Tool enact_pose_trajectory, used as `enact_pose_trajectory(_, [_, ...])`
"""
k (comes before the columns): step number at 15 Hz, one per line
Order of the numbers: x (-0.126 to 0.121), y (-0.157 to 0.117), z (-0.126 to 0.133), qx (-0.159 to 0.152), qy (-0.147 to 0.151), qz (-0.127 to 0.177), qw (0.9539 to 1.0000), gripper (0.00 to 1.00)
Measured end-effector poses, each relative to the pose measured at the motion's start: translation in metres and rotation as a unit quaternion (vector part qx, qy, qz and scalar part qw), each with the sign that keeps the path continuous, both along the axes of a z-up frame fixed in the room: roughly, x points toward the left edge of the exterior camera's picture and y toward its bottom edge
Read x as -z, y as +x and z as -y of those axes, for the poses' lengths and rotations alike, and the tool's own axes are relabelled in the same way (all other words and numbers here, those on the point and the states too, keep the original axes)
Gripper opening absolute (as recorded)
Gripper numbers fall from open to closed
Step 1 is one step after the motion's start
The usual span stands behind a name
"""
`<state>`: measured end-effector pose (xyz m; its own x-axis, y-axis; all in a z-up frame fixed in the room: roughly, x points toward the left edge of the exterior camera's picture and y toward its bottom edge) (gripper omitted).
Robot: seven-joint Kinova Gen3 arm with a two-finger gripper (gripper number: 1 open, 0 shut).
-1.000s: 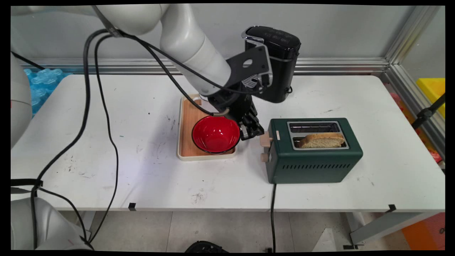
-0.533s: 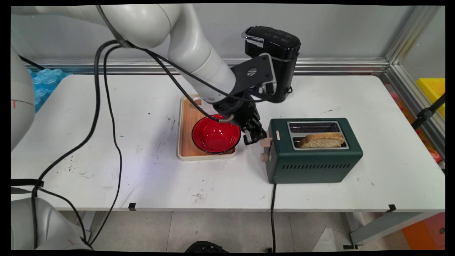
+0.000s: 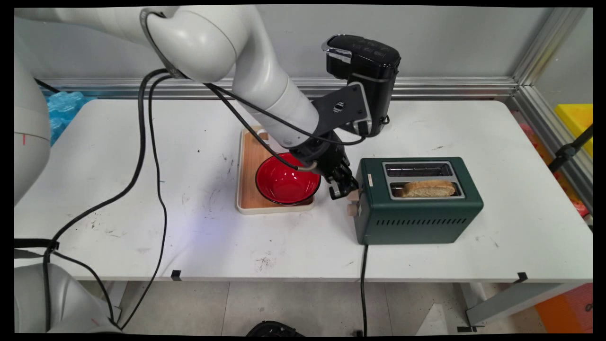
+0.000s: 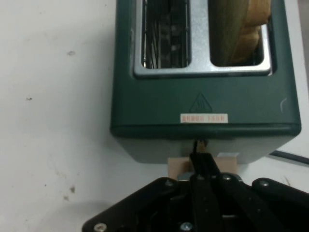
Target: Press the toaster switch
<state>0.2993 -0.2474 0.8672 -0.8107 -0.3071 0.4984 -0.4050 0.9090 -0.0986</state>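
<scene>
A dark green two-slot toaster (image 3: 419,208) stands right of the table's middle, and a slice of bread (image 3: 428,188) sits low in its near slot. My gripper (image 3: 343,189) is shut, its tips pressing down on the beige lever (image 3: 354,193) at the toaster's left end. A beige knob (image 3: 351,210) sits just below the lever. In the hand view the closed gripper (image 4: 200,162) rests on top of the lever (image 4: 176,166), with the toaster (image 4: 203,104) ahead and the bread (image 4: 241,34) in the right slot. The left slot is empty.
A red bowl (image 3: 287,180) sits on a wooden tray (image 3: 248,161) just left of the gripper. A tall black appliance (image 3: 367,71) stands behind the arm by the wall. The toaster's black cord (image 3: 363,284) hangs over the table's front edge.
The gripper moved right and down onto the toaster's lever and pushed it lower. The bread has sunk deeper into its slot.
</scene>
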Motion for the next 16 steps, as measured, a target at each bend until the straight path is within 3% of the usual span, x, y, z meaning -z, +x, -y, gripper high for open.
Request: enact_pose_trajectory(16, [0.036, 0.008, -0.002, -0.020, 0.013, -0.003, 0.9997, 0.00])
